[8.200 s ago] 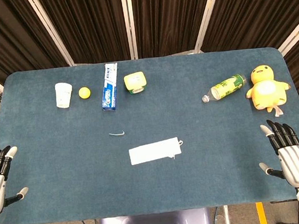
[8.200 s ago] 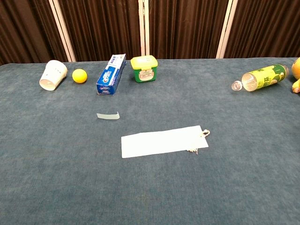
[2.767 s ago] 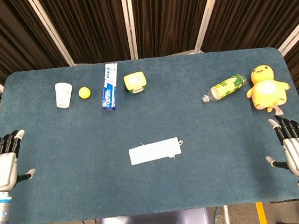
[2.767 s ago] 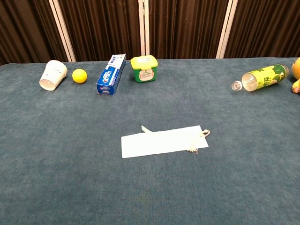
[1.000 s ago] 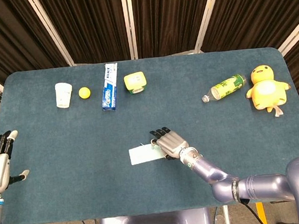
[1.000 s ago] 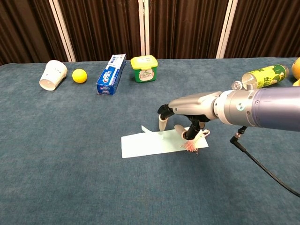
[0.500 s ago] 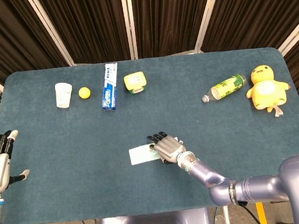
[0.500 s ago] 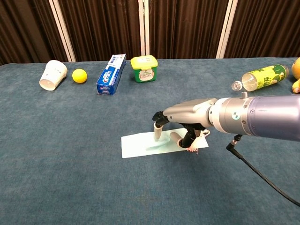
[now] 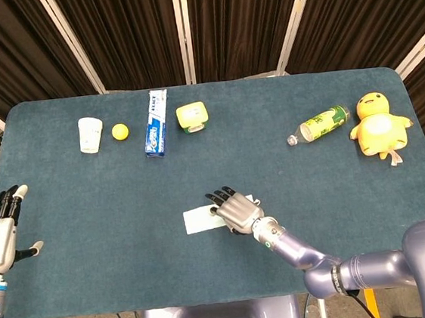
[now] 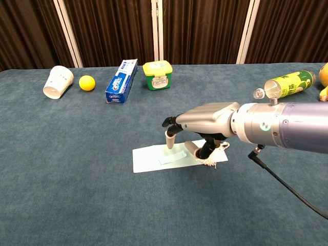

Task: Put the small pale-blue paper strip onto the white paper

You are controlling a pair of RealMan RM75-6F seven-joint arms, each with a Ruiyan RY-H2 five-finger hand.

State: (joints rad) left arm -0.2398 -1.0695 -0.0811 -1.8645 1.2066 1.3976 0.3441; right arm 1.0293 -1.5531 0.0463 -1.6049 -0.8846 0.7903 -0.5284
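Right hand (image 10: 197, 134), fingers spread and holding nothing, hovers over the paper (image 10: 148, 158).
Strip (image 10: 171, 156) lies on it — placing looks done; next, withdraw cleanly.

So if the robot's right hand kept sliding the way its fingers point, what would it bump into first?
Probably nothing soon. The right hand points up-left across the white paper, then bare table. The white cup and yellow ball lie far beyond, roughly that way; depth is unclear.
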